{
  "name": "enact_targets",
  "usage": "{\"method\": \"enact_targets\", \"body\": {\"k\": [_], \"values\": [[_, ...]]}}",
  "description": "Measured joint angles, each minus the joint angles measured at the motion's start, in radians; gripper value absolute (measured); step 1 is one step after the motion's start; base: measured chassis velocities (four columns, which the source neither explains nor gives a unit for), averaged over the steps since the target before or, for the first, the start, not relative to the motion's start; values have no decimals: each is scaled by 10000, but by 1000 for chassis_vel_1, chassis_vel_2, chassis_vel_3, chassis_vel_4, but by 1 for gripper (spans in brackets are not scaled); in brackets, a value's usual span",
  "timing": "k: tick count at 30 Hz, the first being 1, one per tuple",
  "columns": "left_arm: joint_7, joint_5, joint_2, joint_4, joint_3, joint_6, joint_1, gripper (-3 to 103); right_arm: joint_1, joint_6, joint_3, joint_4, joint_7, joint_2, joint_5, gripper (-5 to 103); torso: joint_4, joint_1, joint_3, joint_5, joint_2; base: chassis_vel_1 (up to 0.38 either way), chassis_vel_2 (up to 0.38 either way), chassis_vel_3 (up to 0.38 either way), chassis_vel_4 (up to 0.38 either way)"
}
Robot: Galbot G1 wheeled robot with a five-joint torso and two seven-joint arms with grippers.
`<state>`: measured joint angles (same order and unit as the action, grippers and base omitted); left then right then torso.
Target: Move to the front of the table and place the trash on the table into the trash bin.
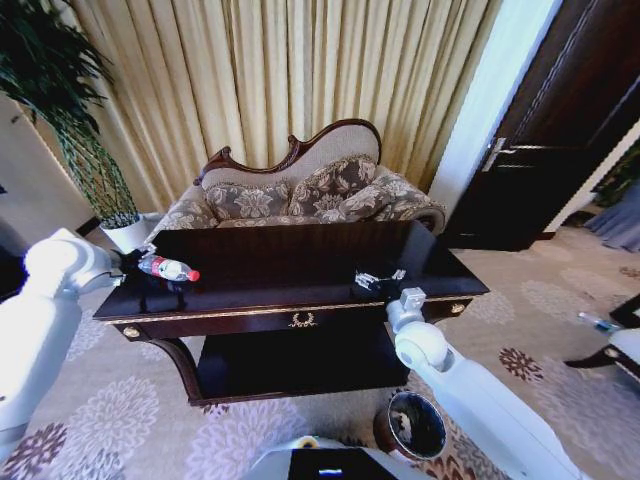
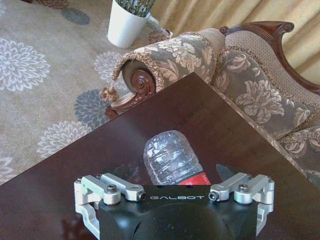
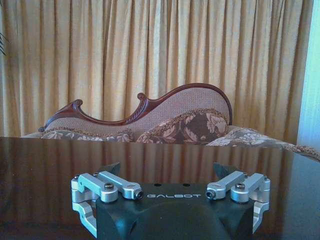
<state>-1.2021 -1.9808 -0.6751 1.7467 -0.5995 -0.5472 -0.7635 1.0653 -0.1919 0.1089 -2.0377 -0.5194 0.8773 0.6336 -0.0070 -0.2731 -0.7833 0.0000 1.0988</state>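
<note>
Much of the bottle [image 2: 172,159] is hidden: in the left wrist view only its ribbed clear base end and a strip of red label show, the rest lying under the black body of the left gripper [image 2: 175,176], whose dark fingertips stand spread on either side of it; whether they touch the plastic cannot be told. In the head view the bottle [image 1: 167,268] lies on its side at the left end of the table [image 1: 300,262], red cap toward the table's middle, with the left gripper [image 1: 137,262] just beside it and partly covered by the white arm. The right gripper [image 1: 378,282] sits low over the table's right front part, its fingers spread with bare polished top between the tips [image 3: 166,169]; the silvery linkage in the head view blends with anything small lying there, so scraps cannot be made out. The table is dark, glossy wood with gold trim, a gold wreath on its front and a lower shelf. The bin [image 1: 413,427], round and coppery with a black liner rim, stands on the floral carpet [image 1: 130,400] in front of the table's right side, partly cut by the right arm. Behind the table stands a carved, brocade sofa [image 1: 300,190].
</note>
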Motion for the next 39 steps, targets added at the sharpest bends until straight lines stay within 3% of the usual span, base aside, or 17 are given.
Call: {"method": "enact_targets", "body": {"k": [10, 13, 18, 26, 28, 30, 32, 34, 35, 39], "values": [[196, -100, -61, -324, 77, 95, 163, 102, 37, 0, 71, -84, -32, -33, 0, 100, 1, 0, 0, 0, 0, 0, 0, 0, 0], [212, -136, -88, -327, 55, 145, 133, 98, 48, 0, 99, -85, -32, -33, 0, 100, 0, 0, 0, 0, 0, 0, 0, 0, 0], [193, -286, -133, -296, 14, 283, 132, 84, 63, 21, 123, -84, -31, -33, -18, 100, 0, 0, 0, -1, 0, 0, 0, 0, 0], [108, -468, -201, -156, -70, 353, 144, 49, 66, 58, 220, -104, 10, -98, -28, 100, 0, 0, 0, 1, 1, 0, 0, 0, 0], [106, -469, -225, -142, -96, 355, 126, 49, 67, 58, 239, -117, 14, -110, -28, 100, 0, 0, 0, 3, 1, 0, 0, 0, 0], [109, -468, -305, -80, -168, 372, 38, 34, 91, 59, 268, -137, 24, -143, -29, 100, 1, 0, 1, 4, 1, 0, 0, 0, 0], [110, -463, -327, -50, -200, 365, -1, 34, 114, 58, 274, -146, 27, -157, -33, 100, 1, 0, 1, 5, 1, 0, 0, 0, 0], [141, -479, -343, 2, -285, 271, -87, 24, 185, 59, 286, -168, 31, -173, -52, 100, 1, 1, 1, 2, 1, 0, 0, 0, 0], [141, -479, -343, 2, -285, 271, -87, 24, 185, 59, 286, -168, 31, -173, -52, 100, 1, 1, 1, 2, 1, 0, 0, 0, 0], [136, -584, -319, 49, -366, 159, -131, 40, 261, 58, 289, -189, 41, -174, -83, 100, 0, 0, 1, -2, 1, 0, 0, 0, 0]]}}
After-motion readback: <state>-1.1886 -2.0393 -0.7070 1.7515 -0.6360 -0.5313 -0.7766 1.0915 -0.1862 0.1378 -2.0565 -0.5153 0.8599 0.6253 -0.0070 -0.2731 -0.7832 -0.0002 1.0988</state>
